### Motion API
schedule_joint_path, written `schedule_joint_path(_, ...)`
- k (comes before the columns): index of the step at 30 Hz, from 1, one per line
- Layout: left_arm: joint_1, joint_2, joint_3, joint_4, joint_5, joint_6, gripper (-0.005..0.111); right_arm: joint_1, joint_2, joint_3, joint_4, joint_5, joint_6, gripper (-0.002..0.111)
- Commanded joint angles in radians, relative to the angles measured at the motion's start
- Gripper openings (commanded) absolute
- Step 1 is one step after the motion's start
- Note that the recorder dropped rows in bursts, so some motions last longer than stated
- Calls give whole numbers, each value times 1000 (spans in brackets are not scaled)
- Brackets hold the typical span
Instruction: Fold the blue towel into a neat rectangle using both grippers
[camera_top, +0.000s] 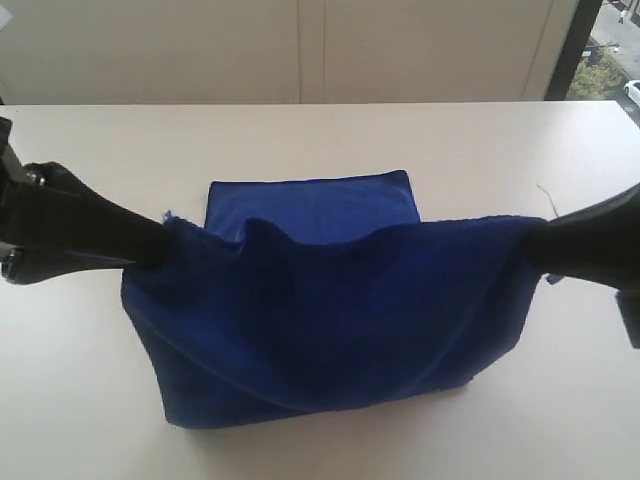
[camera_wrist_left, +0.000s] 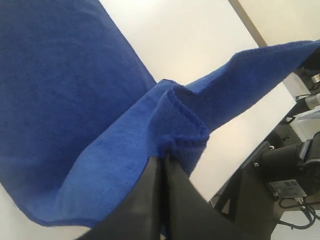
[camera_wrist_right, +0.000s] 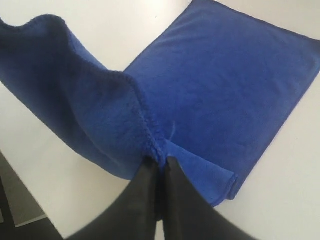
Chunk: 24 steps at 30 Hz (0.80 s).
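The left gripper (camera_top: 158, 243) and right gripper (camera_top: 535, 243), at the frame's left and right sides, each clenched a corner of the blue towel (camera_top: 330, 320), holding that edge raised and slack above the table (camera_top: 90, 140) at centre, apparently to fold the towel.

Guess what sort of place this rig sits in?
Probably an office or lab room, though that is a guess: a plain white table, a pale panelled wall behind it, and a window at the far right with a car outside.
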Motion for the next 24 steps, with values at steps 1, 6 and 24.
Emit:
schedule_joint_path(1, -4, -38, 33, -37, 23, 4, 0, -2, -41, 4, 9, 26, 13, 0)
schedule_joint_path(6, -4, -47, 82, -57, 23, 4, 0, -2, -64, 4, 11, 80, 34, 0)
schedule_joint_path(24, -4, -47, 131, -73, -47, 31, 0, -2, -69, 4, 13, 83, 79, 0)
